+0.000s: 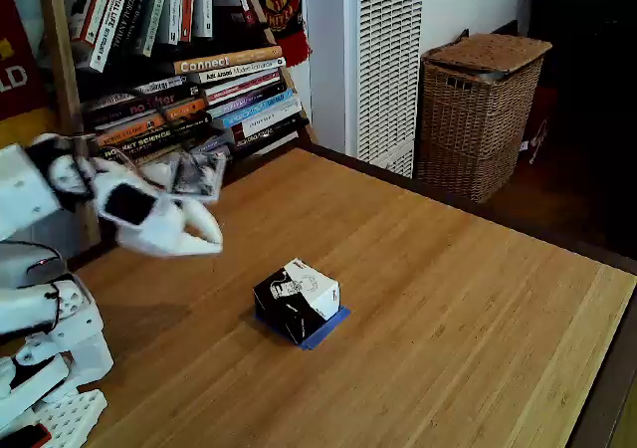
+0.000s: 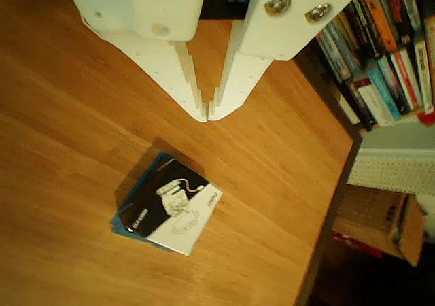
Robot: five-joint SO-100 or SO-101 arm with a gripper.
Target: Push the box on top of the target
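White two-finger gripper (image 2: 207, 113) hangs above the wooden table (image 1: 448, 309), fingertips pressed together, holding nothing. Small black-sided cardboard box with white printed top (image 2: 170, 207) sits ahead of the tips, apart, covering most of the blue tape square target (image 1: 326, 329).

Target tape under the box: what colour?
Blue; the target peeks out beneath the box, clearest in the fixed view.
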